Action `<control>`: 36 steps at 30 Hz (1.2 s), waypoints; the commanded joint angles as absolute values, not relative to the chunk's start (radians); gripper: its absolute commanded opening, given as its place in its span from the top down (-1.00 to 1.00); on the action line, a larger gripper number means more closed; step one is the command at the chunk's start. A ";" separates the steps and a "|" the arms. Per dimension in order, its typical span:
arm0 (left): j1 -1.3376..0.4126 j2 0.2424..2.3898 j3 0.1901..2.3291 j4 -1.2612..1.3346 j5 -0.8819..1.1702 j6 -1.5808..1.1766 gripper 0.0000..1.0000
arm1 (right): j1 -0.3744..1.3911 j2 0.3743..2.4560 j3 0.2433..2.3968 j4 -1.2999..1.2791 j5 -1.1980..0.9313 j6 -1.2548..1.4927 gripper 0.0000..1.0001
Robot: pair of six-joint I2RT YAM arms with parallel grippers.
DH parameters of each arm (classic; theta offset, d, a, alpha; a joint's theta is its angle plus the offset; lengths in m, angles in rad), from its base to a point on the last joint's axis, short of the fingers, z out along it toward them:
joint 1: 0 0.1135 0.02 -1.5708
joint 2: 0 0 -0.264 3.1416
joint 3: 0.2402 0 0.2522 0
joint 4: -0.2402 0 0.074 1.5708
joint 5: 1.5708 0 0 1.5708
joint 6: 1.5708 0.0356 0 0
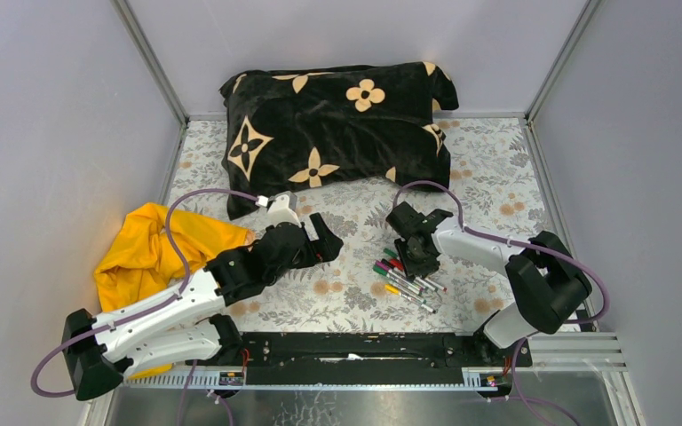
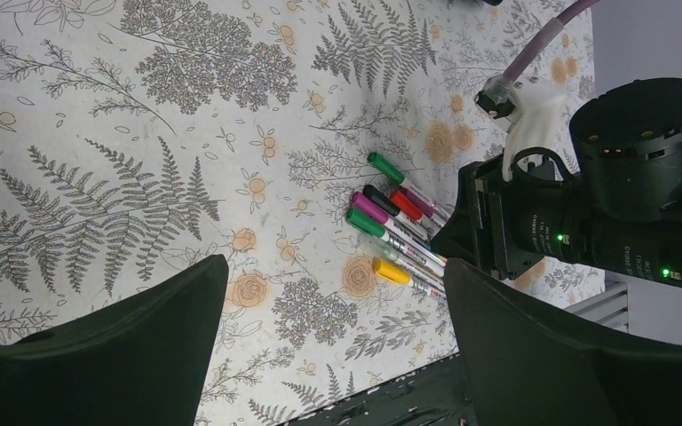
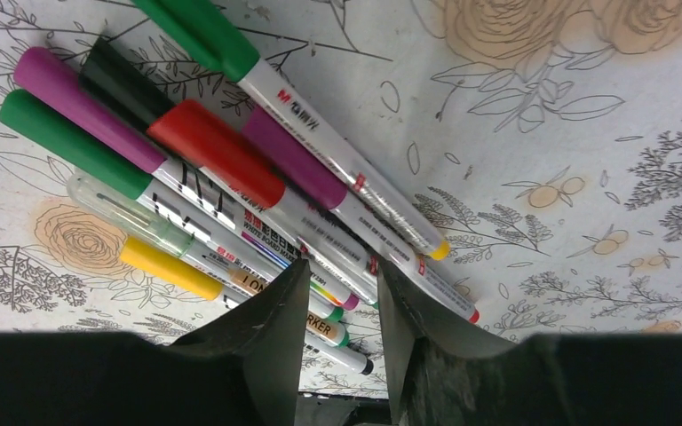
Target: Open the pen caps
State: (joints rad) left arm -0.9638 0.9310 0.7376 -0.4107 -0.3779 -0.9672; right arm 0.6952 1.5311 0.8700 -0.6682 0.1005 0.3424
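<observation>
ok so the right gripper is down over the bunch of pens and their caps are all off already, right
No, the caps are still on: the right wrist view shows red, green, purple and yellow ones on the pens. The right gripper is down over the bunch.

In the right wrist view, the green-capped pen (image 3: 231, 67) carries a red "M" on its barrel, followed by characters too small to read. A whitish barrel (image 3: 271, 241) reads "WHITE BOARD MARKER". The clear-capped pen (image 3: 169, 266) shows "LON", the rest hidden.
</observation>
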 commanded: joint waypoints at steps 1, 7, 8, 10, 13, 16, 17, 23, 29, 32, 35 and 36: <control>-0.950 0.939 0.731 -0.359 -0.361 -0.968 -0.97 | 0.689 1.555 0.887 -0.670 0.057 0.312 0.19; -0.949 0.933 0.730 -0.361 -0.358 -0.974 -0.97 | 0.688 1.560 0.884 -0.670 0.045 0.312 0.29; -0.948 0.931 0.731 -0.362 -0.357 -0.974 -0.97 | 0.688 1.561 0.884 -0.670 0.042 0.312 0.29; -0.946 0.931 0.729 -0.364 -0.356 -0.974 -0.97 | 0.688 1.567 0.882 -0.668 0.041 0.314 0.27; -0.947 0.930 0.729 -0.364 -0.356 -0.978 -0.97 | 0.685 1.581 0.890 -0.675 0.058 0.314 0.22; -0.947 0.927 0.727 -0.366 -0.357 -0.980 -0.97 | 0.675 1.568 0.896 -0.680 0.072 0.314 0.21; -0.946 0.925 0.725 -0.366 -0.359 -0.980 -0.97 | 0.670 1.563 0.899 -0.683 0.072 0.313 0.21; -0.947 0.937 0.727 -0.362 -0.355 -0.985 -0.97 | 0.649 1.559 0.907 -0.684 0.060 0.304 0.21; -0.947 0.937 0.727 -0.360 -0.356 -0.986 -0.97 | 0.648 1.563 0.902 -0.686 0.036 0.308 0.25; -0.947 0.934 0.717 -0.353 -0.354 -0.992 -0.97 | 0.650 1.539 0.901 -0.688 0.051 0.316 0.27; -0.948 0.931 0.706 -0.348 -0.351 -0.998 -0.97 | 0.650 1.496 0.912 -0.696 0.094 0.321 0.28; -0.947 0.932 0.704 -0.346 -0.351 -0.998 -0.97 | 0.650 1.483 0.918 -0.702 0.100 0.319 0.28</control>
